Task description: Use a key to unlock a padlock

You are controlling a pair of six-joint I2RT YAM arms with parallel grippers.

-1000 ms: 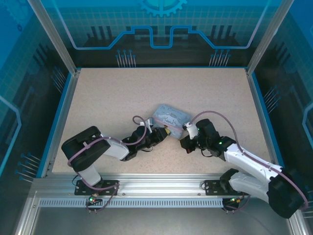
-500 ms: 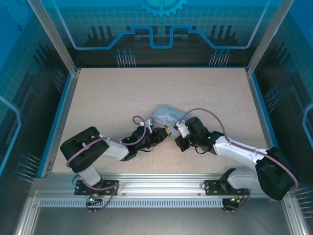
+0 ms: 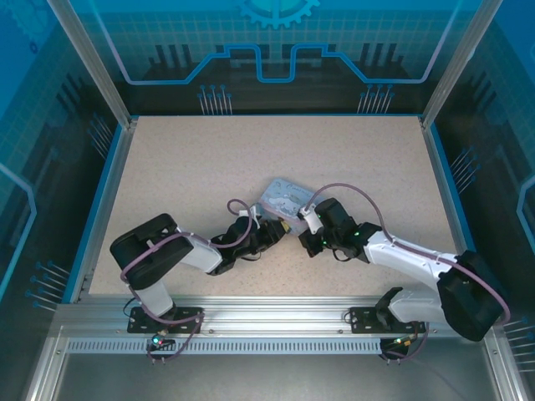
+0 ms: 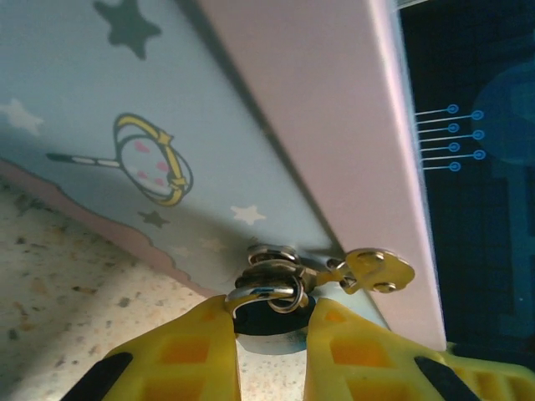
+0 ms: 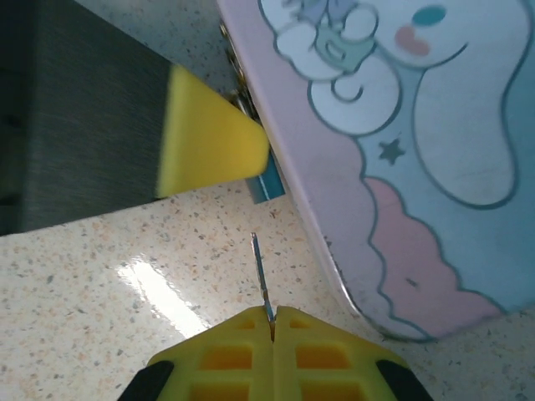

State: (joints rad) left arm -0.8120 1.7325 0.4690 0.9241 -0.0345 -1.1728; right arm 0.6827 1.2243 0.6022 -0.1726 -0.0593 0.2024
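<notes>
Yellow right gripper (image 5: 272,322), pinching the key (image 5: 262,276), now sits further left, mid-frame, just short of the padlock (image 5: 267,185) my left gripper (image 4: 274,316) clamps; insertion seems next.

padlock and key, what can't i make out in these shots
- Padlock body and keyhole: left wrist view, sunk between the left gripper fingers; right wrist view, just a blue corner past a yellow finger.
- Key teeth and head: right wrist view, blade edge-on, head buried in the shut right gripper.
- Both: top view, too small, under the wrists beside the tin.
</notes>
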